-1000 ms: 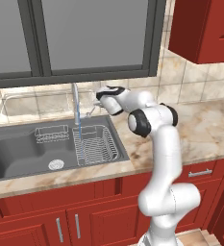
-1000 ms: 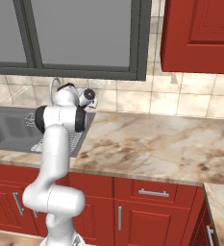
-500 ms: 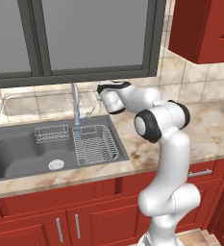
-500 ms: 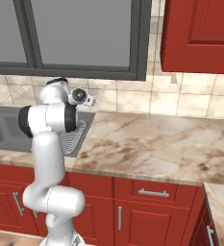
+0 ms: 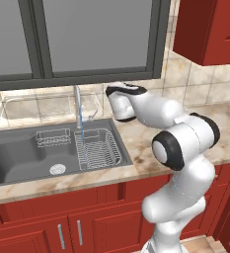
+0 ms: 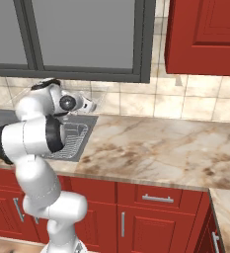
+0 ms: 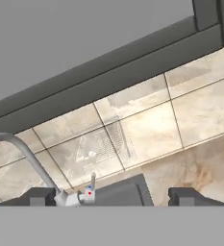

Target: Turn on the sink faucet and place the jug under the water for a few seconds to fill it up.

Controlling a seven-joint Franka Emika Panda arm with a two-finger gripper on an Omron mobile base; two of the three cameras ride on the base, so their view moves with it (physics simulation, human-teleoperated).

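The chrome sink faucet (image 5: 77,101) stands behind the dark sink (image 5: 18,153), and a thin blue stream of water (image 5: 79,129) runs from its spout into the basin. My gripper (image 7: 113,197) is open, its two dark tips far apart with nothing between them. It hovers just right of the faucet and faces the tiled back wall. In the hand view the faucet's neck (image 7: 31,163) and its small lever (image 7: 92,185) sit at the lower left, close to the left tip. From the right base view the gripper (image 6: 89,105) points right, above the counter's back edge. The jug is out of view.
A wire rack (image 5: 99,148) fills the sink's right end, with a smaller rack (image 5: 52,138) behind and a round drain (image 5: 57,169). Marble counter (image 6: 151,148) stretches to the right. A window frame (image 5: 87,74) runs above the backsplash, and a red cabinet (image 5: 210,29) hangs upper right.
The arm's elbow has swung out to the right and toward the camera while the hand stays beside the faucet. The jaws have opened. Water keeps running.
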